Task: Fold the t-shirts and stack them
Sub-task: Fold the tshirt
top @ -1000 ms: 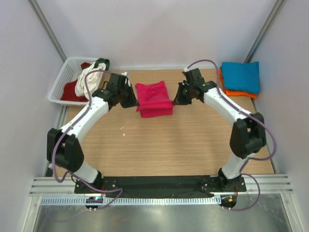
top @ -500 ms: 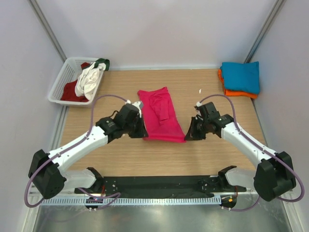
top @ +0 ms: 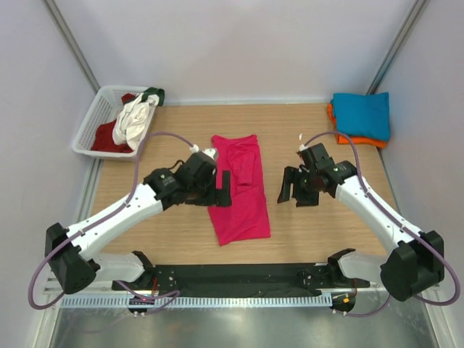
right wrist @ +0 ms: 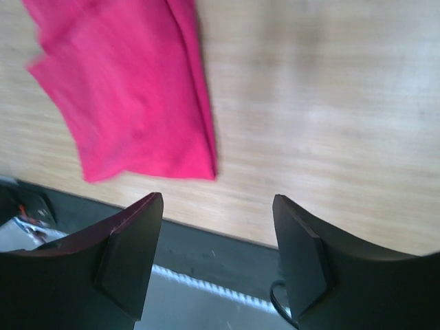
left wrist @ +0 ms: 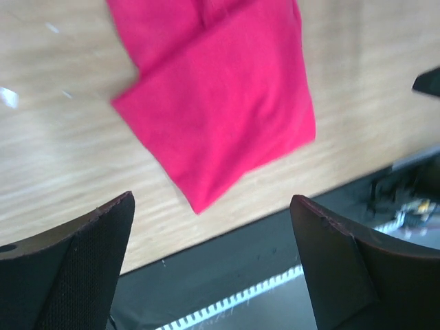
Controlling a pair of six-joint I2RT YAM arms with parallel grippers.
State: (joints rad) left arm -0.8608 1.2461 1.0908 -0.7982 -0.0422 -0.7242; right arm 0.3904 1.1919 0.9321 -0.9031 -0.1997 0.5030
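Note:
A magenta-pink t-shirt [top: 239, 190] lies flat on the wooden table as a long narrow strip running from far to near. It also shows in the left wrist view as the pink t-shirt [left wrist: 220, 89] and in the right wrist view [right wrist: 130, 96]. My left gripper [top: 222, 190] hovers at its left edge, open, with nothing between the fingers. In its own view the left gripper [left wrist: 212, 201] stands just past the shirt's near corner. My right gripper [top: 291, 190] is open to the right of the shirt, apart from it. Its own view shows the right gripper [right wrist: 216, 199] empty.
A folded teal-blue t-shirt [top: 361, 112] lies on an orange one [top: 357, 139] at the back right corner. A white lattice basket [top: 88, 123] at the back left holds white [top: 134, 119], dark red [top: 109, 138] and green [top: 154, 94] shirts. A black base plate [top: 239, 275] borders the near edge.
Both grippers pulled the pink shirt from the back toward the near edge, stretching it out long, then opened and let it go. They now stand beside it.

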